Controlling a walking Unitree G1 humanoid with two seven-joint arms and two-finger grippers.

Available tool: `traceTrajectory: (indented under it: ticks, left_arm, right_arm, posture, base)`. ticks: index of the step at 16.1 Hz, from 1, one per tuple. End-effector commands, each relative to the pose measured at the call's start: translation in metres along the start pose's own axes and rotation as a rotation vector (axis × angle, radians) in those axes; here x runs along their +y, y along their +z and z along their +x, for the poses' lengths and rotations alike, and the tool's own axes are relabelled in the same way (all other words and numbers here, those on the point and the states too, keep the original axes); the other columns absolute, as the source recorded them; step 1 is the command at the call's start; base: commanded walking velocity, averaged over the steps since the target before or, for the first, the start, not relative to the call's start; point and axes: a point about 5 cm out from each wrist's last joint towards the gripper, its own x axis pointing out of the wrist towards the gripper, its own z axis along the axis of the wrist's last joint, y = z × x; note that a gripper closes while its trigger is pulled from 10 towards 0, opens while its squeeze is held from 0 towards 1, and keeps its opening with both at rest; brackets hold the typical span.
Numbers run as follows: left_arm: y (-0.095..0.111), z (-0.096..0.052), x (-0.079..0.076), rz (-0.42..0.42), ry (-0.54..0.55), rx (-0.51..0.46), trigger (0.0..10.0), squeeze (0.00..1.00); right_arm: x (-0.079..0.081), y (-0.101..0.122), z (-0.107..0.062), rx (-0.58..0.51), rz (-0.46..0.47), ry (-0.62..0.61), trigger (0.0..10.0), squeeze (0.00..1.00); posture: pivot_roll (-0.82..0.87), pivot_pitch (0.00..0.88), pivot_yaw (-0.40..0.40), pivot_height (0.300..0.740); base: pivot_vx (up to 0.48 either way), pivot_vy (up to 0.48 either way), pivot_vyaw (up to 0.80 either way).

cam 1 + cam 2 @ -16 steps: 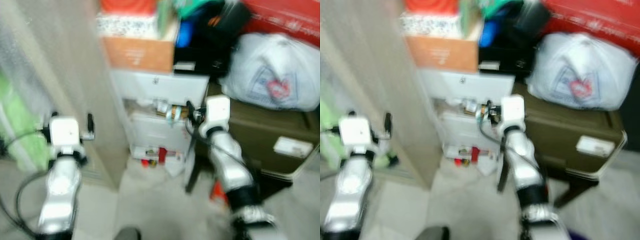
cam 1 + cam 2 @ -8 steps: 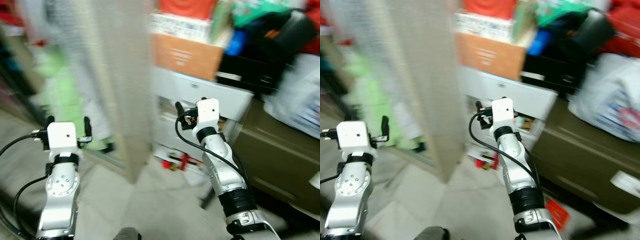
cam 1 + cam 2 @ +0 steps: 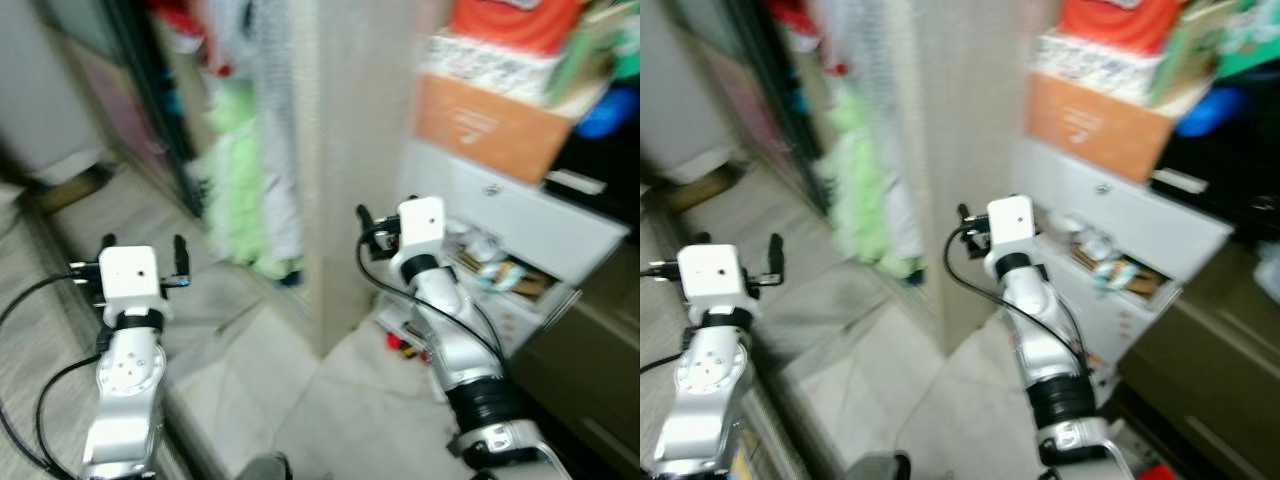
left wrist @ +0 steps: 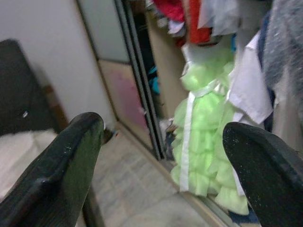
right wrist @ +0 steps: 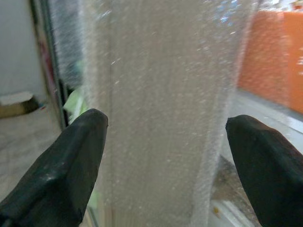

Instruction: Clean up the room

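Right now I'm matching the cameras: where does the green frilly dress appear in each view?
Left eye view: green frilly dress upper middle, left of the beige panel.
Right eye view: upper left of centre, same side of the panel.
Left wrist view: hanging beside white clothing.
Right wrist view: green sliver at the panel's edge.

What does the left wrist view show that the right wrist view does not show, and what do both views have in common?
The left wrist view has a light green ruffled dress hanging in an open wardrobe beside a white garment, red clothes above, and a dark sliding door frame. The right wrist view faces a beige wardrobe side panel, with an orange box beyond it. Both show their own gripper's two black fingers spread apart with nothing held: left gripper, right gripper.
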Motion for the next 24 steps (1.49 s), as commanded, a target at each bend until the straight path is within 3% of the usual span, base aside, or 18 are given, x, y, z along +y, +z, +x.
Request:
traceTrajectory:
  ticks: [1, 5, 15, 24]
  left_arm:
    - [0.0026, 0.0011, 0.0027, 0.006, -0.006, -0.003, 10.0, 0.00]
    - [0.0035, 0.0021, 0.0009, -0.003, -0.023, -0.004, 10.0, 0.00]
    - [0.0036, 0.0045, 0.0011, -0.026, -0.028, 0.000, 10.0, 0.00]
    - [0.0029, 0.0067, 0.0030, -0.055, 0.000, -0.002, 10.0, 0.00]
  right_arm:
    - [0.0028, 0.0062, 0.0023, -0.020, 0.012, 0.006, 10.0, 0.00]
    - [0.0041, 0.0074, 0.0026, -0.025, 0.015, 0.008, 10.0, 0.00]
    - [0.0079, 0.0096, 0.0032, -0.040, 0.022, 0.021, 10.0, 0.00]
    - [0.0119, 0.0114, 0.0031, -0.057, 0.024, 0.053, 10.0, 0.00]
  posture:
    - [0.07, 0.000, 0.001, 0.740]
    - [0.07, 0.000, 0.003, 0.740]
    - [0.07, 0.000, 0.007, 0.740]
    - [0.07, 0.000, 0.008, 0.740]
  base:
    - [0.000, 0.000, 0.79]
    - [0.000, 0.000, 0.72]
    - [0.000, -0.407, 0.00]
    - [0.000, 0.000, 0.07]
